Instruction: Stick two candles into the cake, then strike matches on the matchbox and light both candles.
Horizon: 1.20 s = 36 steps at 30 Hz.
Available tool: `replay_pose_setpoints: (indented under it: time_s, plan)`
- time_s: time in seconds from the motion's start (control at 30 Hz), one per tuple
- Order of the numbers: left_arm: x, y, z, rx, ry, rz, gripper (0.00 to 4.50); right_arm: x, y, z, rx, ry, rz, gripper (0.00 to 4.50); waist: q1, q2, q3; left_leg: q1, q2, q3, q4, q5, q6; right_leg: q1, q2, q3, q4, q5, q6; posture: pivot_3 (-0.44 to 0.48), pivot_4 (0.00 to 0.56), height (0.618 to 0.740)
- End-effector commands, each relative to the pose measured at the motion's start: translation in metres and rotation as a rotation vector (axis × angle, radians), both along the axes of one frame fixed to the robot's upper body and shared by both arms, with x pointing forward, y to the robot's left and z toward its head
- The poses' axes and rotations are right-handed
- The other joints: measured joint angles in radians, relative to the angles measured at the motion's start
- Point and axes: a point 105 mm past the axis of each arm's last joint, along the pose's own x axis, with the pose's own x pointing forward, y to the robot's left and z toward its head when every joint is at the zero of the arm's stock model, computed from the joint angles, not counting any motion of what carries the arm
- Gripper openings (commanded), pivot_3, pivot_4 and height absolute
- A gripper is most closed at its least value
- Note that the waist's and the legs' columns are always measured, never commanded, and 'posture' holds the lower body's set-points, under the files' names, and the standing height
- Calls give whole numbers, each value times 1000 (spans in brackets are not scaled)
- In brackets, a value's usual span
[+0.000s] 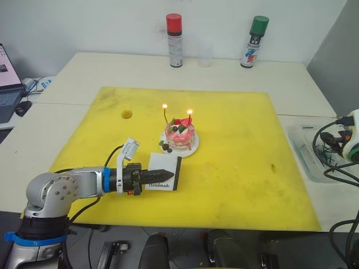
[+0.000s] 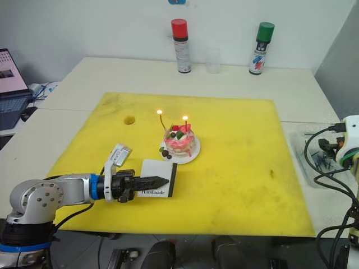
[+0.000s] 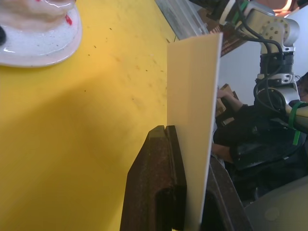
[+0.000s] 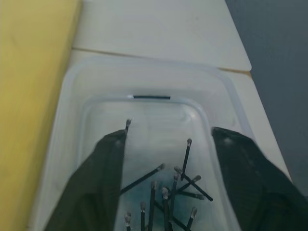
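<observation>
Two candles burn in the cake on its plate, mid yellow mat. Just in front, the left pincer clamps the matchbox upright. Over the tray of matches, the right pincer stands apart.

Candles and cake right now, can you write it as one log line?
candles: both lit in cake | left gripper: holds matchbox | right gripper: open over matches

Head pair overhead; wrist cameras close, tabletop-level.
</observation>
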Motion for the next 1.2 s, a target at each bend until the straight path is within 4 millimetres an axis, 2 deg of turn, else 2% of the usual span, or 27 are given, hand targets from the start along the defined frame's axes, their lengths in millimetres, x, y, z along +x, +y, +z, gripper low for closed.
replay_pose_setpoints:
  time_s: [0.03,0.07,0.13,0.2,0.3,0.4,0.5,0.57,0.67,0.8,0.9,1.03,1.17,1.2]
  plan:
    - [-1,2,13,-15,-35,3,0,-10,10,38,-66,-124,56,4089,1,0,0,0,0,0,0,0,0,0,0,0,0,0,0,0,150,684]
    - [-2,2,15,-16,-28,3,0,-11,19,47,-94,-168,110,4456,1,0,0,0,0,0,0,0,0,0,0,0,0,0,0,0,150,684]
    - [-4,2,15,-5,-4,-3,0,-13,42,62,-189,-225,231,4456,0,1,0,0,0,0,0,0,0,0,0,0,0,0,0,0,150,684]
    - [-6,1,12,16,25,-5,0,-17,74,66,-216,-270,388,4456,-2,1,0,0,0,0,0,0,0,0,0,0,0,0,0,0,150,684]
    - [-3,1,6,45,75,24,0,-32,125,56,-216,-251,661,4456,-3,1,0,0,0,-1,0,0,0,0,0,-1,0,0,0,0,150,684]
    - [-2,2,-4,93,140,52,0,-62,178,33,-144,-118,995,4456,0,1,0,0,0,-1,0,0,0,0,0,-1,0,0,0,0,150,684]
    - [-1,1,-11,142,164,71,0,-88,209,23,-44,-4,1218,4456,1,0,1,0,0,-1,0,0,0,1,0,-1,0,0,0,0,150,684]
    - [2,1,-14,156,176,90,0,-96,220,21,-34,29,1296,4456,1,0,1,0,0,-2,1,0,0,1,0,-1,0,0,1,0,150,684]
    - [1,-1,-20,181,200,71,0,-98,225,15,-86,72,1362,4456,1,0,1,0,0,-2,1,0,0,1,0,-2,0,-2,-4,0,150,684]
    - [2,4,-28,231,215,84,1089,-93,226,12,-117,77,1371,4500,1,0,0,0,0,-2,1,0,0,1,0,-1,-1,-2,-4,0,150,684]
    - [5,10,-27,262,192,95,2001,-94,228,12,-116,70,1378,4500,1,0,0,0,0,-2,1,0,0,1,0,-2,0,-3,-4,0,150,684]
    - [4,17,-15,271,151,93,3260,-94,229,13,-134,57,1383,4500,1,0,0,0,0,-3,0,0,0,1,0,-3,0,-2,-4,0,150,684]
    - [-2,27,4,290,102,87,4460,-92,228,19,-148,38,1376,4500,-1,0,0,1,0,-3,0,0,0,1,0,-3,0,-3,-5,0,150,684]
    - [-3,30,9,300,83,90,4484,-90,228,22,-156,23,1375,4500,-2,0,1,1,0,-3,0,0,0,1,0,-2,0,-3,-5,0,150,684]
